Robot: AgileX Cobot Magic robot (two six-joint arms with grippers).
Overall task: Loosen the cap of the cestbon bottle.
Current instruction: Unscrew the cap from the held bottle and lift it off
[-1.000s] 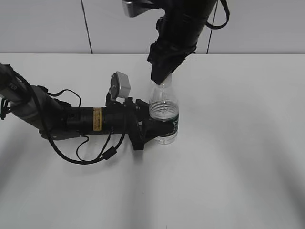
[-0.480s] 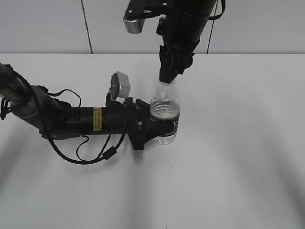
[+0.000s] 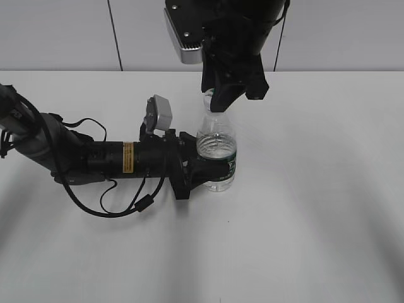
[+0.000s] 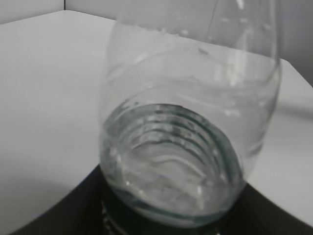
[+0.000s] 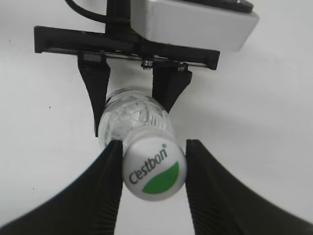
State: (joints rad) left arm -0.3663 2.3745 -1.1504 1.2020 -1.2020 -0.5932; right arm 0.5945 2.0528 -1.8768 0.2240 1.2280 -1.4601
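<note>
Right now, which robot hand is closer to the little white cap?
The right gripper. Its fingers sit on either side of the cap, up at the bottle's top. The left gripper is lower down, clamped around the cestbon bottle at its green label.

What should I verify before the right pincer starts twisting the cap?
1. Bottle upright on the table: ok. The cestbon bottle stands vertical on the white table.
2. Body braced: ok. The left pincer is shut around the bottle at its green label band.
3. Right pincer lined up: ok. In the right wrist view the cap sits between the fingers of the right pincer.
4. Both fingers on the cap: ok. The left one looks in contact; so does the right one.
5. Cap still seated: ok. It sits square on the neck.
6. Cables clear of the bottle: ok.
</note>
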